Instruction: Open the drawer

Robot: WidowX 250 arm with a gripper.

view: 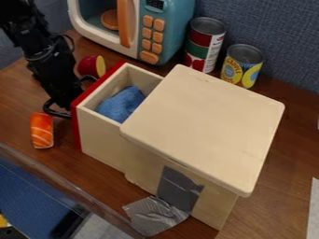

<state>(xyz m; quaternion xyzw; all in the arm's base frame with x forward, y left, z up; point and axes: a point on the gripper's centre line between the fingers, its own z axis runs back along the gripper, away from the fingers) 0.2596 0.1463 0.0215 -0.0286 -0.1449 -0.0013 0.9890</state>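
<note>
Inside the pale wooden drawer (101, 135), a soft, crumpled blue cloth (122, 103).

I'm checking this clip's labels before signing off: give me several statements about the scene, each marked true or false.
1. The pale wooden drawer with a red front is pulled out of its box. True.
2. The crumpled blue cloth lies on the pale wooden box's flat top. False: the cloth is inside the drawer.
3. The black two-finger gripper is at the drawer's red front side. True.
4. The orange toy piece with white stripes is inside the drawer. False: this toy piece lies on the brown wooden table.
5. Two cans stand to the right of the teal-and-white toy microwave in the picture. True.
</note>
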